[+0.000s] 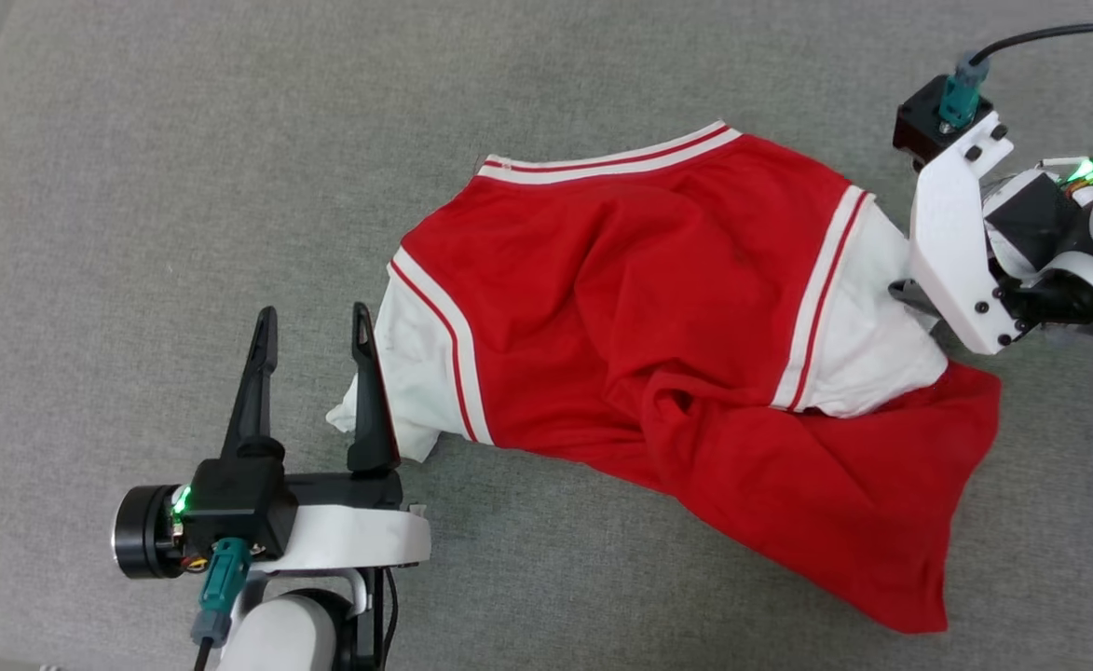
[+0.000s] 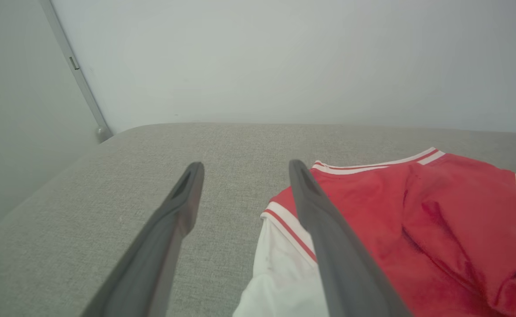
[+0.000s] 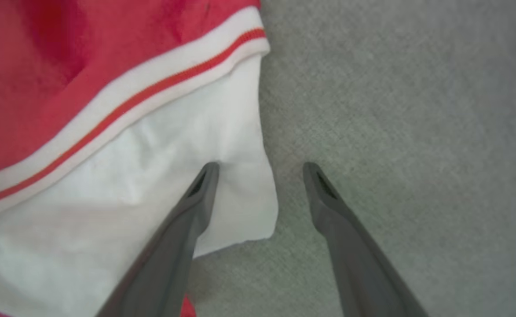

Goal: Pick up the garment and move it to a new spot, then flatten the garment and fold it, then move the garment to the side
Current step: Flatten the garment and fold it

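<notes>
Both pairs of jaws are held wide open and empty: the left gripper [image 1: 314, 312] is set beside one white sleeve of the shirt [image 1: 648, 308], the right gripper [image 3: 261, 166] astride the other sleeve's edge.

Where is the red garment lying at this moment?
The garment lies crumpled on the grey cushion, right of centre in the head view, between the left tool at one white sleeve and the right tool at the other.

Grey woven fabric surface [image 1: 136, 186], plain pale wall [image 2: 284, 57], slanted thin grey strip [image 2: 75, 70] beside it.
</notes>
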